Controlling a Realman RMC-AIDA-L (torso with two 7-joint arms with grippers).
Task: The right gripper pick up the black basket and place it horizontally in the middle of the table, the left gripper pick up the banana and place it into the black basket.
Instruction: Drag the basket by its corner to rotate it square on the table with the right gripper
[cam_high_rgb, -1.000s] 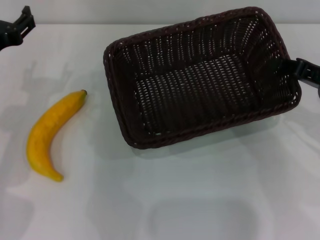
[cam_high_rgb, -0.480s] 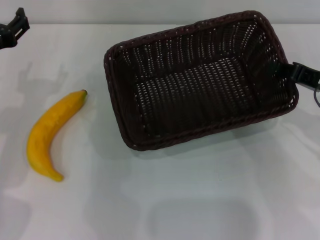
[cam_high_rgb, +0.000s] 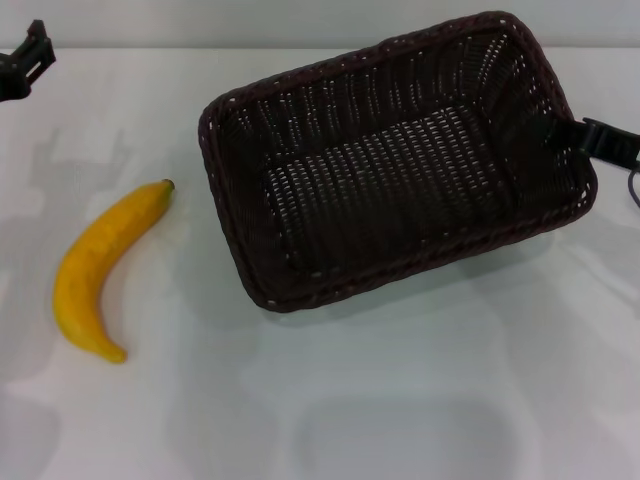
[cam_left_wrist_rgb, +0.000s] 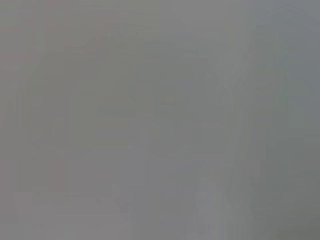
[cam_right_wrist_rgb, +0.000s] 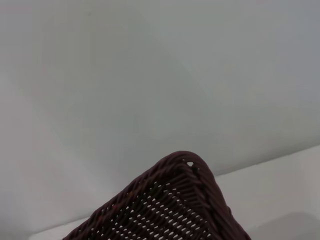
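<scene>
Head view: right gripper clamps the black basket by its right rim, basket skewed, not yet horizontal. Banana lies left of basket; left gripper far left, opening unreadable. Next: square basket, release.

black basket: dark brown-black open weave | banana: yellow-orange, stem tip seemingly dark | table: white

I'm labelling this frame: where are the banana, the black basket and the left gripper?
banana (cam_high_rgb: 92, 267), head view, mid-body.
black basket (cam_high_rgb: 385, 185), head view, woven floor.
left gripper (cam_high_rgb: 27, 57), head view, black fingers at table's far left corner.
</scene>
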